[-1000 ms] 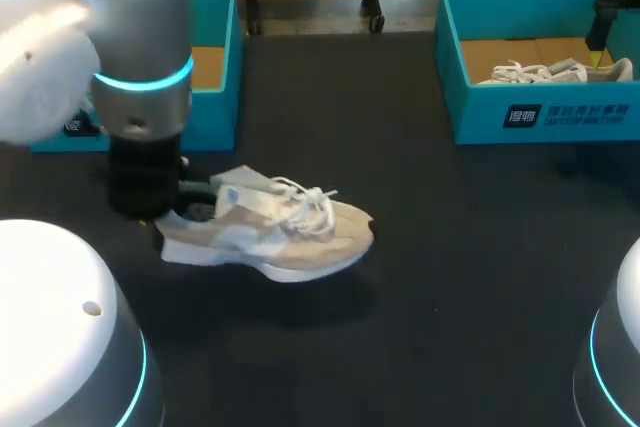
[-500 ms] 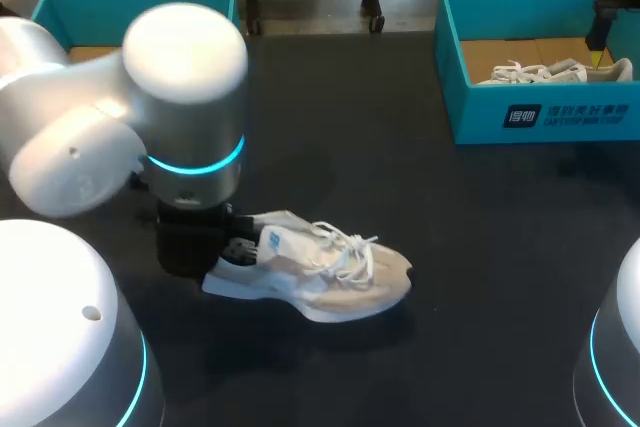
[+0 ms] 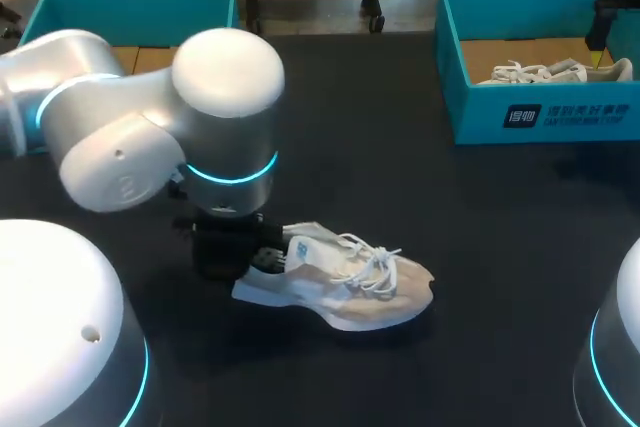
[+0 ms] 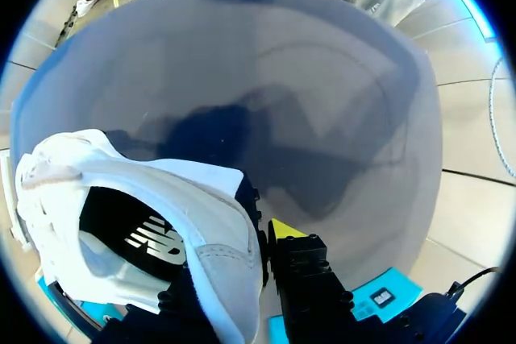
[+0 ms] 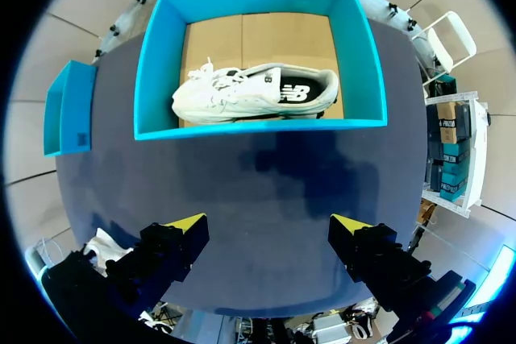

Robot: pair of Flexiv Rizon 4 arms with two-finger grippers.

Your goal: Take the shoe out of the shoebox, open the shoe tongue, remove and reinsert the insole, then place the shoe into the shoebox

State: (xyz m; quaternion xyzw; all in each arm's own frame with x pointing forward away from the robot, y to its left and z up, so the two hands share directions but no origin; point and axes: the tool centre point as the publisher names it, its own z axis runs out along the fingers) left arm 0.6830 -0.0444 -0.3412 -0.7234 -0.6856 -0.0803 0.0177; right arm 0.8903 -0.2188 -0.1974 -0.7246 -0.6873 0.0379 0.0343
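Head view: low over the black table [image 3: 480, 247], near the empty teal cardboard shoebox [image 3: 130, 2], the beige-and-white laced sneaker [image 3: 350, 287] is held by its heel collar alone, the left jaws clamped there. So thin a hold may let it twist or slip. The right jaws stand open above the second teal shoebox [image 5: 258, 130].

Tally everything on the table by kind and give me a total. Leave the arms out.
Shoes: 2 (the shoe on the table, the shoe in the right box)
Shoeboxes: 2 (the left shoebox, the right shoebox)
Total: 4
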